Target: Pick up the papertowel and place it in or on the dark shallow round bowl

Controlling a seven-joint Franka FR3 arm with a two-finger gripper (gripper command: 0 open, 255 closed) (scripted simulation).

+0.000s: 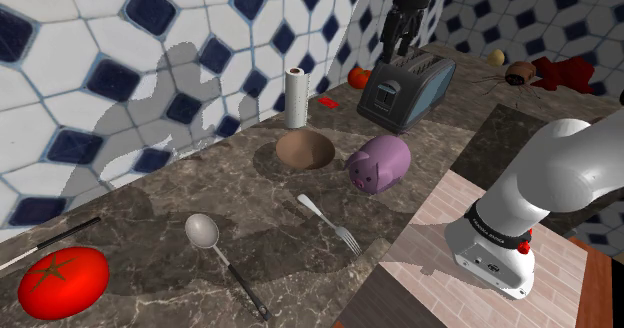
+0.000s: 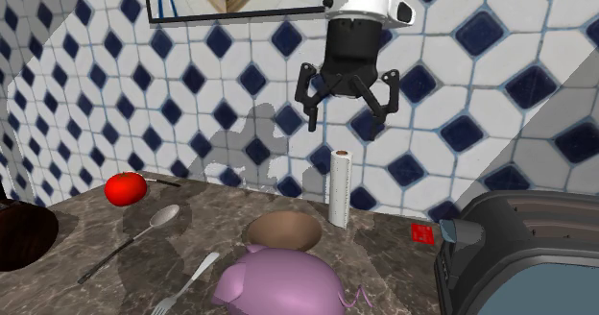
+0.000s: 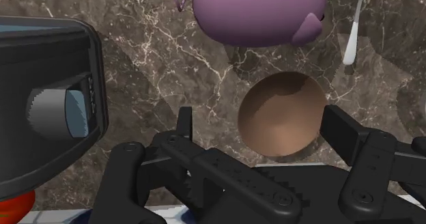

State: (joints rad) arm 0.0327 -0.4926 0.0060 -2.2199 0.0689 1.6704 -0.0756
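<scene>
Papertowel (image 2: pixel 339 188) stands upright on the table (image 2: pixel 202 217), below my tool (image 2: pixel 346 118), with the brown bowl (image 2: pixel 281 232) just beside it. My tool hangs released, fingers spread, holding nothing. If one finger clips the tall, narrow roll on the way down, I judge it would topple and roll away.
</scene>
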